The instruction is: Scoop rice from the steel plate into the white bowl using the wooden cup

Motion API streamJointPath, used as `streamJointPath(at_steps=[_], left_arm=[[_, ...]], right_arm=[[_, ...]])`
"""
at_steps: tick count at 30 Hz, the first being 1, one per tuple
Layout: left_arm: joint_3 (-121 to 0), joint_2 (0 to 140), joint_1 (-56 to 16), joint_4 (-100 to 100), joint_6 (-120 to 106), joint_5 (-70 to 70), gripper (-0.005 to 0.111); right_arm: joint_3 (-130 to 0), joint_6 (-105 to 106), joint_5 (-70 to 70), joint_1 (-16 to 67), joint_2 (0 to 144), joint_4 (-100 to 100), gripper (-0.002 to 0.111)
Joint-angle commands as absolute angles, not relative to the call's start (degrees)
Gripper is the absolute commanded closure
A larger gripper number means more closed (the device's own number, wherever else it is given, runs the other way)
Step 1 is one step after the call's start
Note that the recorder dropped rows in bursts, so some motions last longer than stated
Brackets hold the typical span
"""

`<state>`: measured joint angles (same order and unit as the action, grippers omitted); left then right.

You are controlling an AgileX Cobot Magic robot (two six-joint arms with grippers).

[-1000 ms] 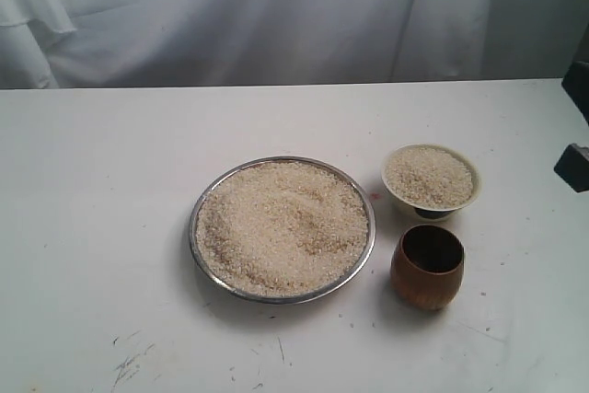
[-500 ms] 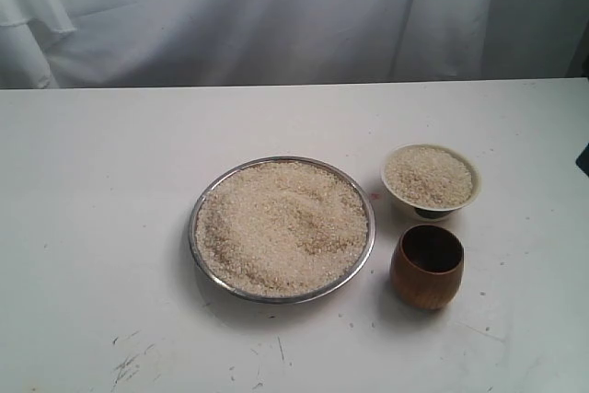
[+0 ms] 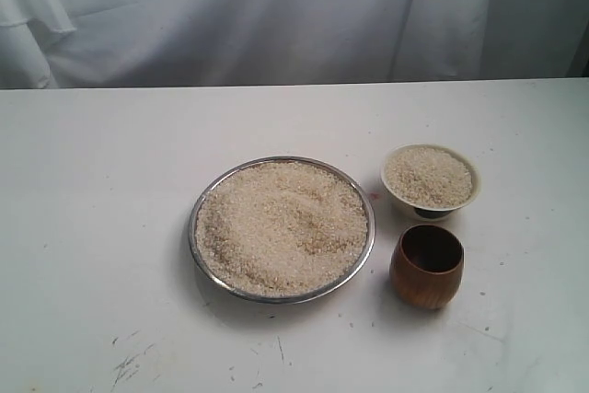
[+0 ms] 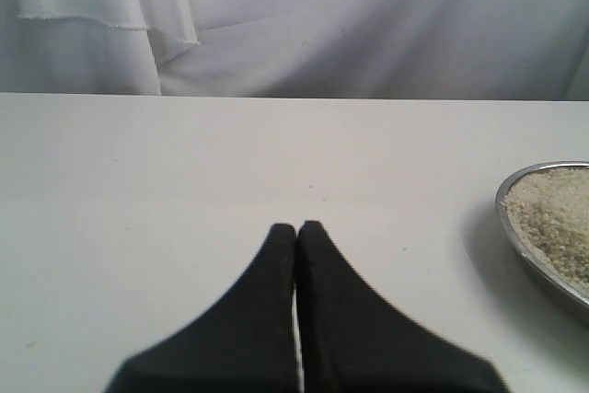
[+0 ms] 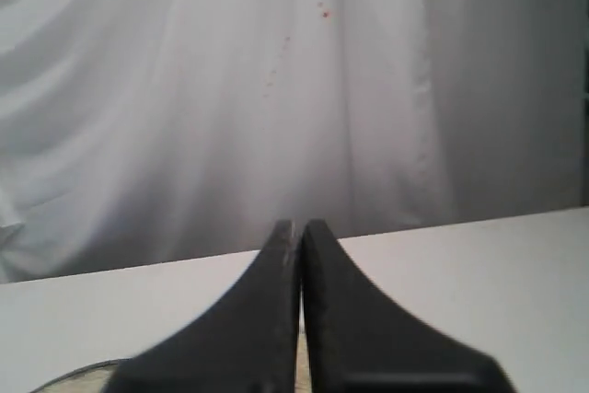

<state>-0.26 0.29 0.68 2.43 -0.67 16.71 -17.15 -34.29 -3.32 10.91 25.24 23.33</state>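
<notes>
The steel plate sits mid-table, heaped with rice. To its right stands the white bowl, filled with rice. The wooden cup stands upright just in front of the bowl, its dark inside showing no grains. Neither arm appears in the exterior view. My left gripper is shut with nothing in it, over bare table beside the plate's rim. My right gripper is shut too, holding nothing, pointing toward the curtain.
A white curtain hangs behind the white table. Scuff marks dot the table's front left. Bare tabletop lies left of the plate and in front of it.
The dark right arm seen at the exterior view's right edge one second ago has drawn out of that view. Plate, bowl and cup have not moved.
</notes>
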Motion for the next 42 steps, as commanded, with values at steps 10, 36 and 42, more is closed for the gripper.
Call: streamJointPath(at_steps=[10,36,42], left_arm=[[0.0,0.0,0.6,2.5,-0.5,16.3,0.107],[0.0,0.0,0.6,2.5,-0.5,16.3,0.107],[0.0,0.0,0.6,2.5,-0.5,16.3,0.107]], right_arm=[[-16.9,-29.9,21.2,6.8,6.4,25.0,0.108],[-8.7,-0.9,13.6,6.8,5.7,-2.4,0.108],[-4.3,-1.9,13.3,3.5,2.3,-2.4,0.108]])
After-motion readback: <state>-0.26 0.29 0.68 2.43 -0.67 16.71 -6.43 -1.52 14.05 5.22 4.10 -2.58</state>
